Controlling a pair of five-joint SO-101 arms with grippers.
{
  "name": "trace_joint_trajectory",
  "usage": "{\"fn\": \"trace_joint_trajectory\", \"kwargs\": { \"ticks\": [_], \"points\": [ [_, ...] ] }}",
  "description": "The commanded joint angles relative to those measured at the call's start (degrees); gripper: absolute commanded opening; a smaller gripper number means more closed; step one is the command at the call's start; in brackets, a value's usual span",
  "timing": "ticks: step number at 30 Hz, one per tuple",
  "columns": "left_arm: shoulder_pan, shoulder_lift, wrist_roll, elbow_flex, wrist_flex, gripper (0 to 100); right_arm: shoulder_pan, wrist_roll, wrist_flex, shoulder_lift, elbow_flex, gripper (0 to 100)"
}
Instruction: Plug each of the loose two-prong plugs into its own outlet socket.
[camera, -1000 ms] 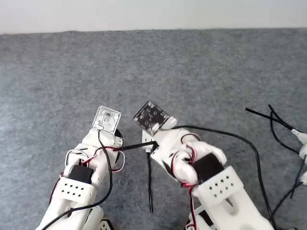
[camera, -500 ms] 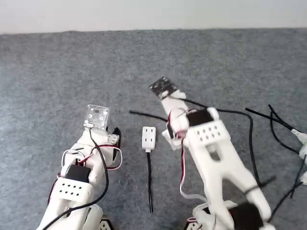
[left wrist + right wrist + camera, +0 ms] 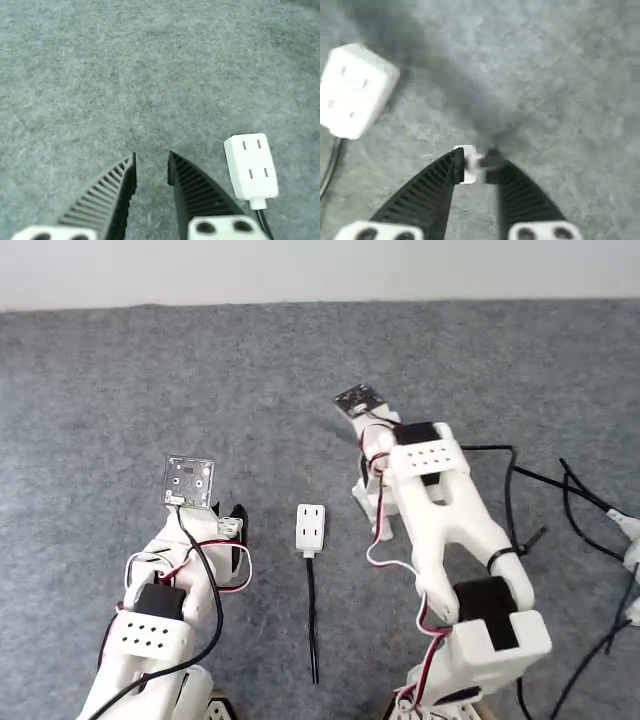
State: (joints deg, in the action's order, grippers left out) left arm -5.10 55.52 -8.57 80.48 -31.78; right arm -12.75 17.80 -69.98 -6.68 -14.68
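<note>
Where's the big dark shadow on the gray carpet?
Right wrist view: a dark shadow streaks across the carpet, from beside the outlet block down to the right gripper, which has a small white shape showing between its fingertips. Left wrist view: the carpet looks evenly lit around the open left gripper.

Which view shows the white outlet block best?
The left wrist view: the outlet block lies face-up with both slot pairs plain. The high view shows it far off; the right wrist view shows it at a slant.
</note>
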Motion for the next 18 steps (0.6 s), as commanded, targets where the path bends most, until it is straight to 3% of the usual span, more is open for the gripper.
{"fn": "trace_joint_trajectory", "kwargs": {
  "ticks": [1, 5, 12, 18],
  "points": [
    [0.4, 0.8, -0.6, -2.8, 1.3, 10, 1.0, 1.1, -0.6, 0.3, 3.4, 24.5],
    [0.3, 0.8, -0.6, -2.6, 1.3, 10, 0.8, 0.2, 0.7, 4.1, 3.4, 26.3],
    [0.5, 0.8, -0.6, -2.8, 1.5, 10, -0.2, -11.0, 2.2, 11.7, -1.4, 6.5],
    [0.5, 0.7, -0.7, -2.9, 1.5, 10, 2.7, -17.5, 10.0, 12.2, -7.6, 4.0]
  ]
}}
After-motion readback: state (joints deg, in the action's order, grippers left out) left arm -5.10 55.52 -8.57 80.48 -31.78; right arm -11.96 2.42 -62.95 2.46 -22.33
